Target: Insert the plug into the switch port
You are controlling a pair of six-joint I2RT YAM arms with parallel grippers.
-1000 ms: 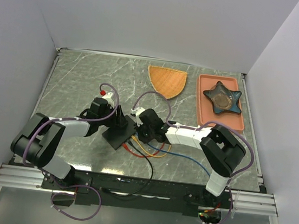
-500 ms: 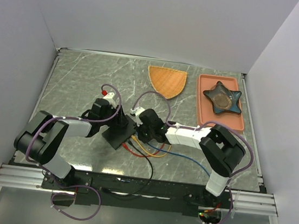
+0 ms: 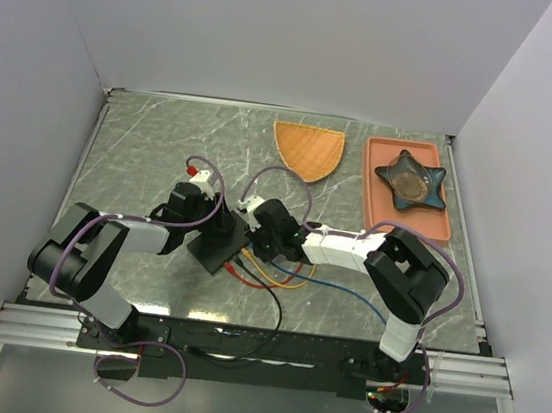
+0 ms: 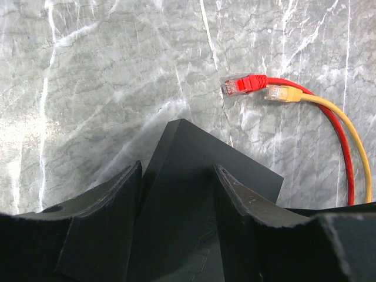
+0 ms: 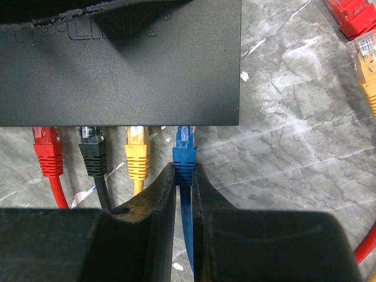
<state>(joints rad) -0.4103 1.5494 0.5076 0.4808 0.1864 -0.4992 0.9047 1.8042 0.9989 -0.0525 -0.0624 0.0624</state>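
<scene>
Blue plug (image 5: 183,154) pinched btwn right fingers (image 5: 157,200), tip at switch (image 5: 117,64) edge.

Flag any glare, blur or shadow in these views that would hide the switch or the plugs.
Top external: evenly lit and sharp, but the switch is small and partly occluded. Left wrist: no glare washes out the table at left; the loose red plug is sharp. Right wrist: a shadow crosses the switch's lettering; the blue plug is sharp.

Blue plug (image 5: 183,151); black, perhaps matte, switch (image 5: 117,70)
</scene>
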